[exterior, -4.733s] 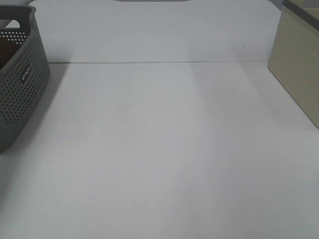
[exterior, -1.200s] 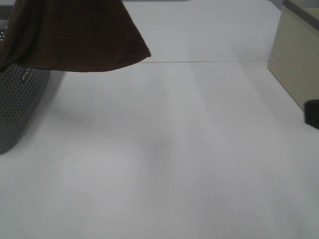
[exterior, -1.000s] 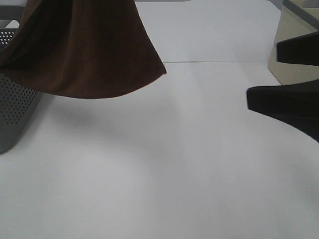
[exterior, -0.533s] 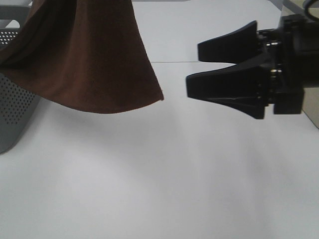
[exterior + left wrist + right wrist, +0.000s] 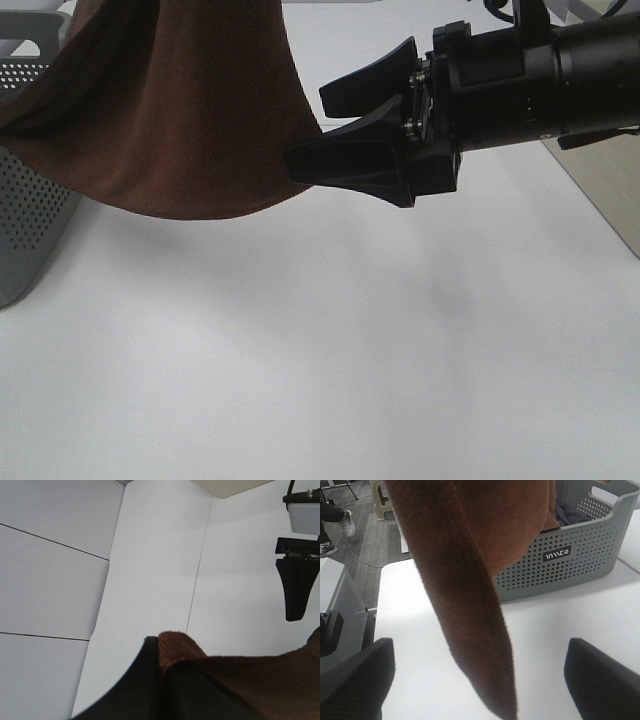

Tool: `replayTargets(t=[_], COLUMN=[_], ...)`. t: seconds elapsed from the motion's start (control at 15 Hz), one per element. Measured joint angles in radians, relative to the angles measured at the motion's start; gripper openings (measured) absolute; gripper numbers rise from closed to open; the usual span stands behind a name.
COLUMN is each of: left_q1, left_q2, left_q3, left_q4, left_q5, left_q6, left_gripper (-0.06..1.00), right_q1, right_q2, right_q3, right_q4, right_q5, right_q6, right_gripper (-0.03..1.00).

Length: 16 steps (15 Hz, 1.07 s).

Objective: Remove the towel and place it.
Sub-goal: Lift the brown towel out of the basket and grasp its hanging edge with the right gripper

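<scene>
- The towel (image 5: 180, 110) is hanging in the air above the table (image 5: 350, 350), just beside the basket (image 5: 30, 230). I cannot tell whether its far end is hanging clear of the basket rim.
- The left gripper (image 5: 159, 647) is pressing its fingers together on a narrow bit of the towel's upper edge. With so small a bite, a sideways tug is likely to pull the heavy cloth out.
- The right gripper (image 5: 322, 128) is holding its fingers spread wide on either side of the towel's limp lower corner and is gripping nothing. Closing a touch early risks catching only the fringe, or air.
- If the far end is lying in the basket, drawing the arms apart is likely to drag or tip the basket.
- Another dark cloth (image 5: 570, 512) is lying inside the basket. A trailing end could be catching on it and lifting it out.
- With only one corner secured, the towel risks landing bunched rather than flat.
</scene>
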Motion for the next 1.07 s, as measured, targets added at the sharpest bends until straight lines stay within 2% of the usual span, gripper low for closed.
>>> replayTargets(t=[0.13, 0.27, 0.4, 0.47, 0.67, 0.87, 1.07], left_q1=[0.0, 0.0, 0.0, 0.0, 0.0, 0.0, 0.0], left_q2=[0.0, 0.0, 0.0, 0.0, 0.0, 0.0, 0.0], left_q3=[0.0, 0.0, 0.0, 0.0, 0.0, 0.0, 0.0], left_q4=[-0.005, -0.005, -0.007, -0.007, -0.005, -0.005, -0.005], left_q5=[0.012, 0.002, -0.047, -0.067, -0.066, -0.065, -0.065], left_q6=[0.0, 0.0, 0.0, 0.0, 0.0, -0.023, -0.031], left_gripper=[0.0, 0.0, 0.0, 0.0, 0.0, 0.0, 0.0], right_q1=[0.0, 0.012, 0.062, 0.124, 0.139, 0.139, 0.139], right_q2=[0.0, 0.013, 0.048, 0.077, 0.079, 0.079, 0.079], right_q3=[0.0, -0.015, -0.049, -0.076, -0.08, -0.08, -0.08], right_q4=[-0.001, -0.001, -0.001, -0.002, -0.019, -0.055, -0.056], right_q5=[-0.017, 0.016, 0.036, 0.037, 0.029, 0.004, -0.004], right_q6=[0.0, -0.011, -0.02, -0.022, -0.007, 0.028, 0.039], right_gripper=[0.88, 0.88, 0.88, 0.88, 0.85, 0.66, 0.34])
